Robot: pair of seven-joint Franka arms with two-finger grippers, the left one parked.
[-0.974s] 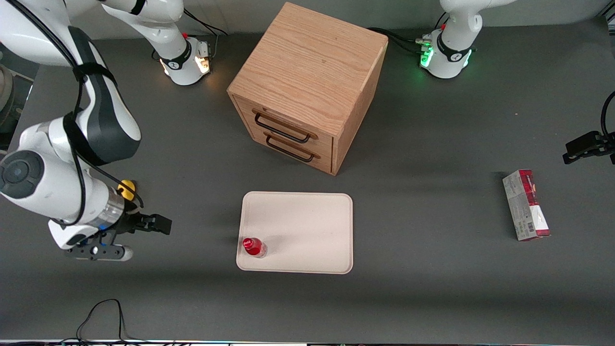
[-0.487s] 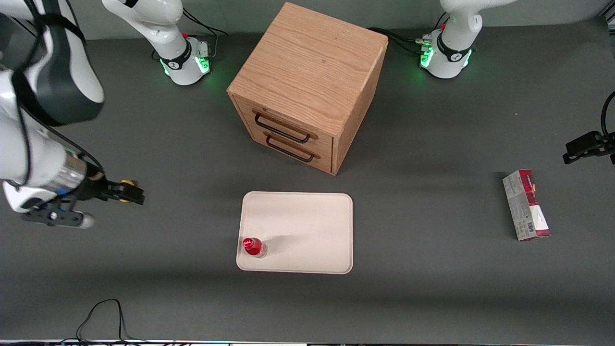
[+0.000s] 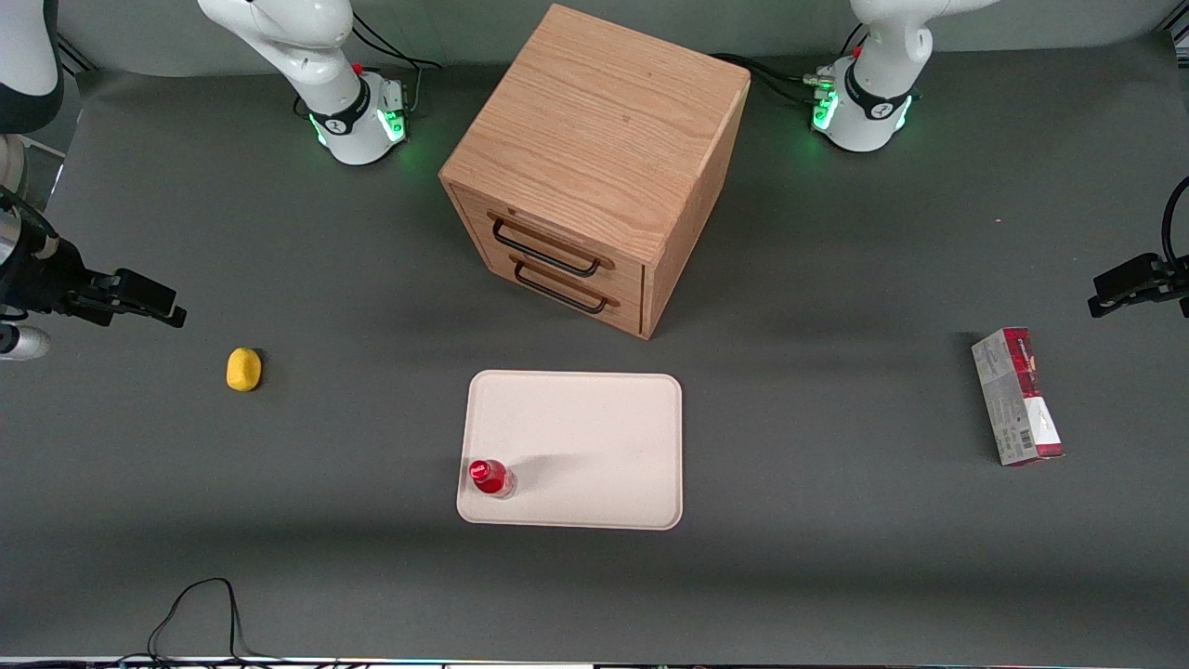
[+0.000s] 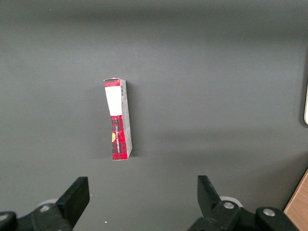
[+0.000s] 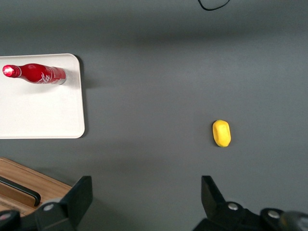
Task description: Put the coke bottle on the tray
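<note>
- The coke bottle (image 3: 489, 478) stands upright on the tray (image 3: 594, 437), in the corner nearest the front camera toward the working arm's end, close to the low rim.
- The bottle looks small, light and stiff, with a smooth, probably slippery skin; being narrow and tall for its base, it would likely tip at a sideways nudge. The red body just below the cap seems the safest place to pinch it.
- The hand (image 3: 139, 299) hangs above the desk (image 3: 836, 557) at the working arm's end, well apart from the tray, its fingers (image 5: 79, 197) spread wide and holding nothing.
- The tray's remaining surface is bare, leaving room to shift the bottle inward.
- A yellow lump (image 3: 243, 369) lies on the desk between hand and tray; the wooden cabinet (image 3: 594, 167) sits farther from the camera than the tray; a carton (image 3: 1016, 396) lies toward the parked arm's end.
</note>
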